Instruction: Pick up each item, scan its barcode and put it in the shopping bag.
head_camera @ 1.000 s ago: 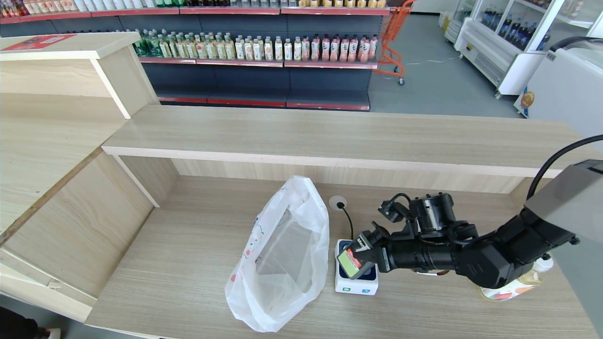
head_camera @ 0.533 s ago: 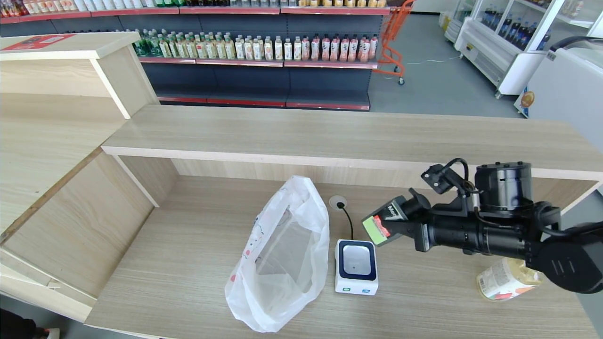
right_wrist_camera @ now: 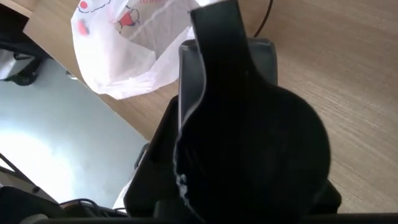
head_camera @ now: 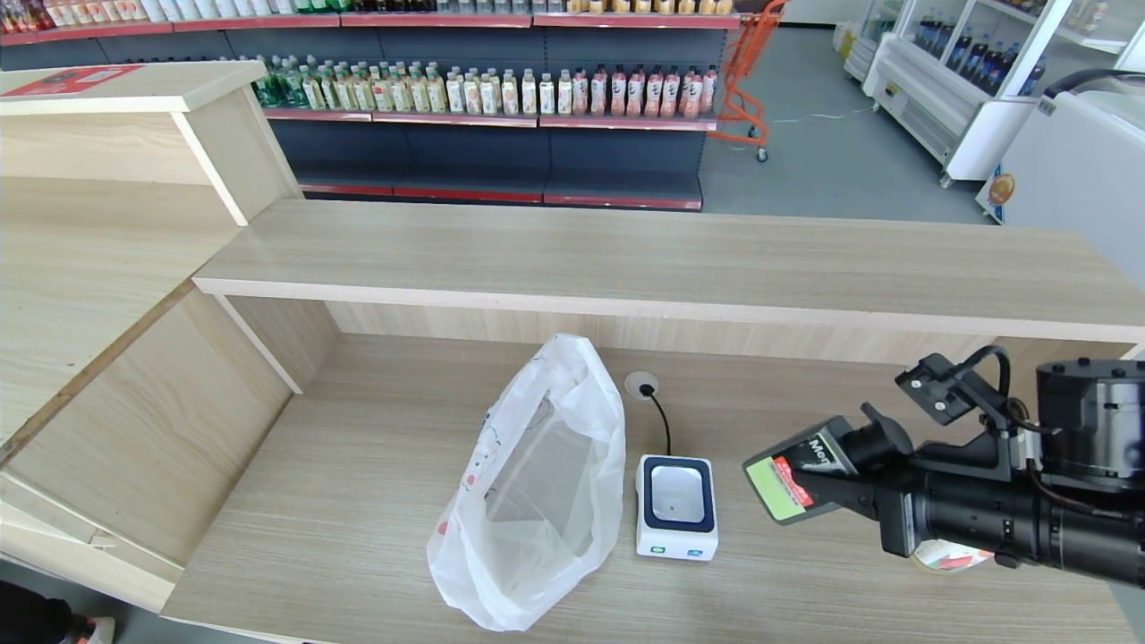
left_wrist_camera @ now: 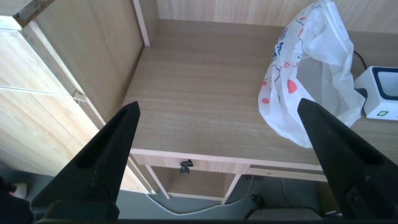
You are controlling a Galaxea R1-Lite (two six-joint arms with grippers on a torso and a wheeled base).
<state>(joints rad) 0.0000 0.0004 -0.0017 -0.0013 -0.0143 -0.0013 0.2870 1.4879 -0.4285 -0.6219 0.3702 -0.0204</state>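
My right gripper [head_camera: 841, 485] is shut on a small dark box [head_camera: 792, 481] with a green and red label. It holds the box above the counter, to the right of the white barcode scanner [head_camera: 676, 506] and apart from it. The white plastic shopping bag [head_camera: 537, 483] stands open just left of the scanner. In the right wrist view the black gripper hides the middle of the scene and most of the box, with the bag [right_wrist_camera: 124, 56] beyond it. My left gripper [left_wrist_camera: 217, 112] hangs open off the counter's near left edge, facing the bag [left_wrist_camera: 311, 74] and the scanner [left_wrist_camera: 382, 93].
A bottle [head_camera: 950, 556] lies on the counter at the far right, mostly hidden under my right arm. The scanner's cable [head_camera: 660, 416] runs to a hole in the counter. A raised wooden ledge [head_camera: 626, 259] borders the back, and a wooden side wall [head_camera: 161, 420] borders the left.
My right arm lifted the box off the scanner, carried it up and right, then lowered it farther right. The arm now covers most of the bottle. Bag and scanner have not moved.
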